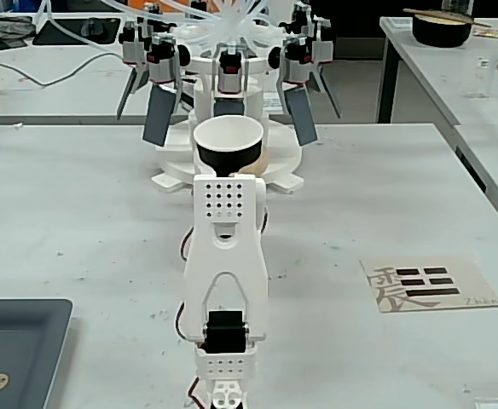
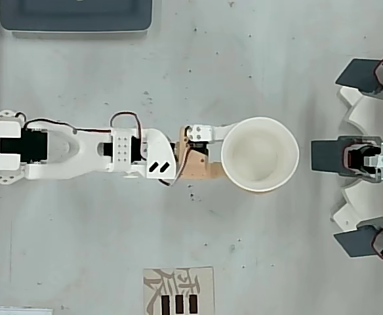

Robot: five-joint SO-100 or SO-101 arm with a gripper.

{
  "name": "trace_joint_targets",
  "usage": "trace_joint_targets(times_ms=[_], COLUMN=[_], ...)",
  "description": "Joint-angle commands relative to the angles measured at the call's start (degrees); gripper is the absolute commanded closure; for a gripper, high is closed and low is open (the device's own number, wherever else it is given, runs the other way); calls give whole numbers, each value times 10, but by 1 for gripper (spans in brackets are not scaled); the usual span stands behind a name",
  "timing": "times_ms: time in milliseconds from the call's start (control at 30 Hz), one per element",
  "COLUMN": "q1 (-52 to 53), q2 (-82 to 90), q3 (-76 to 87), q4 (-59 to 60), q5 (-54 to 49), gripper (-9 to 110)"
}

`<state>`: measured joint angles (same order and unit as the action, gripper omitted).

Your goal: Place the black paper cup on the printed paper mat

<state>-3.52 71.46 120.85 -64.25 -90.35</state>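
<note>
The black paper cup point(image 1: 228, 155) stands upright with its white inside showing, just ahead of the arm's wrist in the fixed view. From overhead I see only its white inside and rim point(image 2: 260, 154). My gripper point(image 2: 233, 155) is shut on the cup, one white finger point(image 2: 208, 131) and one tan finger point(image 2: 201, 172) around its left and right sides. In the fixed view the gripper point(image 1: 229, 169) is mostly hidden behind the arm. The printed paper mat point(image 1: 428, 285) lies flat at the right of the table, off to the arm's side point(image 2: 180, 290) and apart from the cup.
A white carousel machine with grey paddles point(image 1: 228, 60) point(image 2: 368, 157) stands right behind the cup. A dark grey tray point(image 1: 19, 349) sits at the near left point(image 2: 77, 16). A dark bowl with a stick point(image 1: 441, 27) rests on another table.
</note>
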Motion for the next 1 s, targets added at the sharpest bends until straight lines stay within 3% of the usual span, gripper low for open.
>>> trace_joint_targets(times_ms=[0,967], q1=[11,11], q2=[7,14], q3=[-26,-22], q4=[-12,-12], q5=[-4,-4], gripper=[93,93])
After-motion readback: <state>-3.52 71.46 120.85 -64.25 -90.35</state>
